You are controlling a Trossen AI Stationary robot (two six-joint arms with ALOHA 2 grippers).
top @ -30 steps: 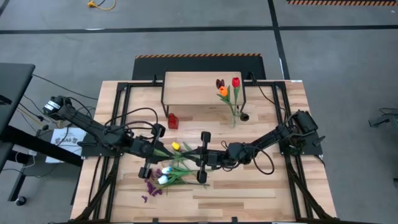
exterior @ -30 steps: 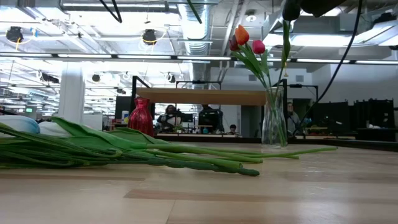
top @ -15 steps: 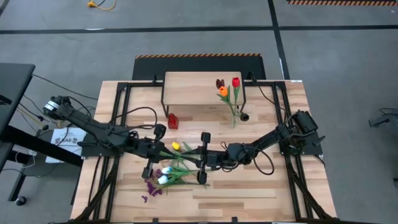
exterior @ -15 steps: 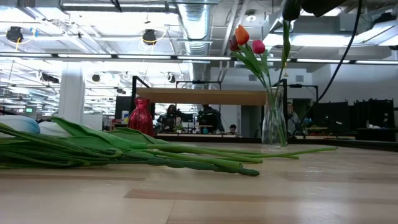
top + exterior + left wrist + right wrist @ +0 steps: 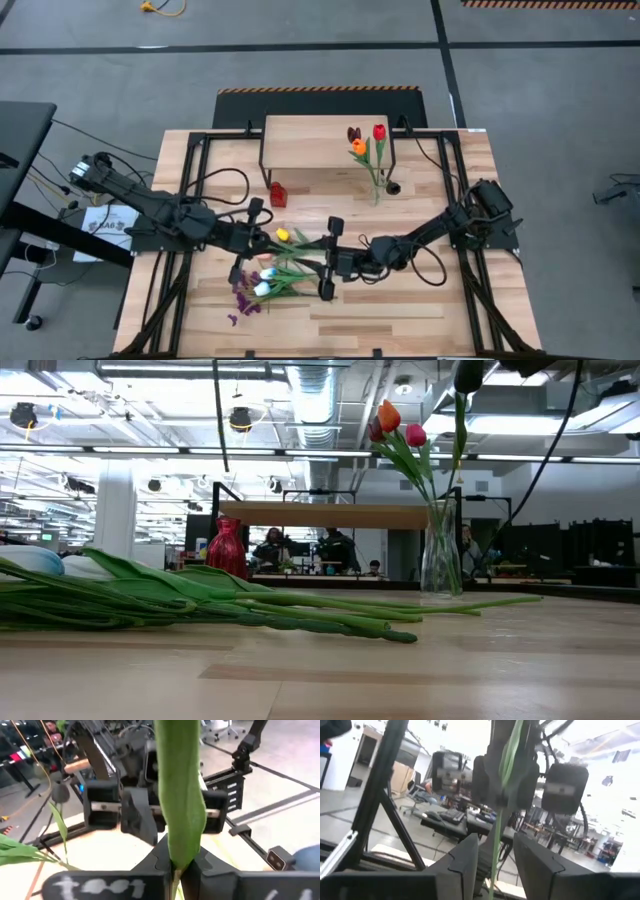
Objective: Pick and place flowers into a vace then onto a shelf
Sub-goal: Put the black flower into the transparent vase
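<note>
Two robot arms, one entering from the left of the high view and one from the right. Two vases: one clear glass vase (image 5: 441,560) at right of centre in the low view, one small red vase (image 5: 278,194) just left of centre in the high view. Three tulips stand in the glass vase: orange, red, dark maroon. One shelf (image 5: 320,140) at upper centre. One loose bunch of flowers (image 5: 275,270) at lower centre; its stems overlap too much to count.
</note>
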